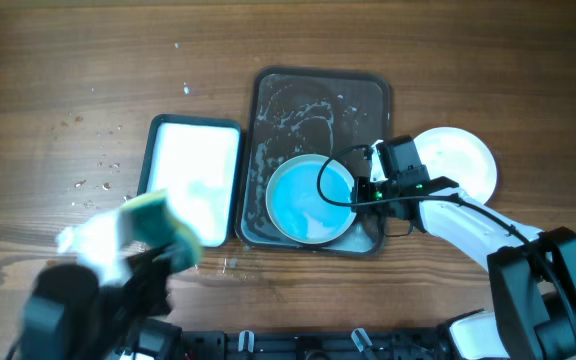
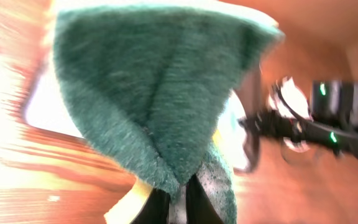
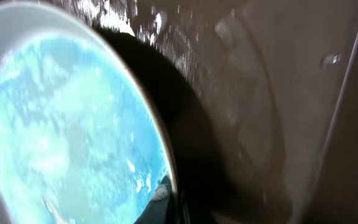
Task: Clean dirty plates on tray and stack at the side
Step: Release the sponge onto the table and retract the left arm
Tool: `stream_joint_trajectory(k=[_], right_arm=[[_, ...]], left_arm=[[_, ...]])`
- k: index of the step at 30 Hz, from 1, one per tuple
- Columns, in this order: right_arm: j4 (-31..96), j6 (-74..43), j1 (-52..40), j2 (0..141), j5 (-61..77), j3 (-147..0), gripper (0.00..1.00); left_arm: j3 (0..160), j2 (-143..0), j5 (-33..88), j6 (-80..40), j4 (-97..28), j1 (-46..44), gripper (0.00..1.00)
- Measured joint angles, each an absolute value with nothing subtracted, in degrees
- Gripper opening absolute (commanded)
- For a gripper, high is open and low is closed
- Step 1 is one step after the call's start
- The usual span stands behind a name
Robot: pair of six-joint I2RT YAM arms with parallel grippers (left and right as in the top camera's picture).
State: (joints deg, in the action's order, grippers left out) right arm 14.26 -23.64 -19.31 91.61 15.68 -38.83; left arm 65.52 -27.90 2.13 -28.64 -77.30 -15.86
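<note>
left tool point(image 2: 178, 200) clamps green sponge point(image 2: 154, 93) | right tool point(image 1: 361, 190) at blue plate point(image 1: 303, 200) rim on tray point(image 1: 313, 95), grip unclear

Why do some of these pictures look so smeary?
Overhead: mostly sharp, only the corner around the green sponge is motion-smeared. Left wrist: streaked background, washed-out glare at left. Right wrist: the plate looks soft and casts a dark shadow on the tray.

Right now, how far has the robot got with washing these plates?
Done, it seems: a white plate sits beside the tray, looking clean; whether more lie under it I cannot tell. In hand: the blue plate is on the tray, the right gripper at its rim, and the left gripper holds a green sponge. Left: scrubbing that plate and stacking it.
</note>
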Motion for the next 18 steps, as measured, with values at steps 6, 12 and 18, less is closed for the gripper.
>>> stream_joint_trajectory(k=[6, 12, 18], right_arm=[[25.08, -20.25, -21.41, 67.66, 15.0, -38.48, 0.12], [28.34, -17.65, -25.41, 36.82, 15.38, -39.7, 1.0], [33.71, -27.05, -25.41, 35.0, 16.12, -39.72, 1.0]], left_arm=[[65.95, -26.55, -3.38, -28.86, -81.84, -14.96, 0.51], [65.89, -29.58, -3.57, -37.5, -79.9, -14.92, 1.0], [65.84, -29.58, -3.55, -49.39, -78.87, -14.92, 1.0]])
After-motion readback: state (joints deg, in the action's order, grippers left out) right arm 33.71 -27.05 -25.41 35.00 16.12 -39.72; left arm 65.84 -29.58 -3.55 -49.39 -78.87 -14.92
